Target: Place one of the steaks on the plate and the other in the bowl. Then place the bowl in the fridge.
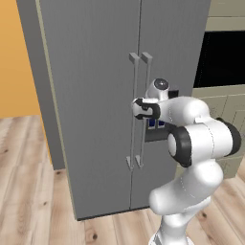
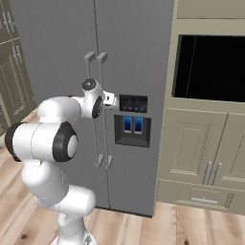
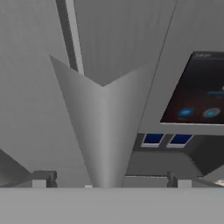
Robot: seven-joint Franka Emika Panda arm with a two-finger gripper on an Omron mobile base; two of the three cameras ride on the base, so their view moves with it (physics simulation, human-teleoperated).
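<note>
**A:** Where is the fridge [image 1: 100, 95] for you right now?

**B:** Straight ahead of your arm. It stands upright on the wood floor [image 1: 28, 191], long axis vertical, its two doors facing you and both shut. An orange wall [image 1: 16, 57] is on its left in the left base view; pale cabinets [image 2: 206, 153] with a dark oven opening [image 2: 210, 67] stand on its right in the right base view.

**A:** How does it look?

**B:** Plain grey, tall, with a seam down the middle. Two long handles [image 1: 139, 110] run vertically just beside that seam, one per door. The right door carries a dark control panel [image 2: 133, 103] and, below it, a recessed dispenser [image 2: 132, 130] with two blue lit patches.

**A:** Anything inside it?

**B:** You cannot see inside it with the doors closed.

**A:** And the gripper [image 3: 111, 179]?

**B:** Your hand is raised at mid-door height, close to the handles. In the hand view the fingers [image 3: 41, 178] sit wide apart, released, gripping nothing. A grey handle bar [image 3: 103, 131] rises between them, very near the camera. Whether either tip touches it is hard to say, since the bar looks distorted at this range. The control panel and blue patches lie to its right there.
</note>
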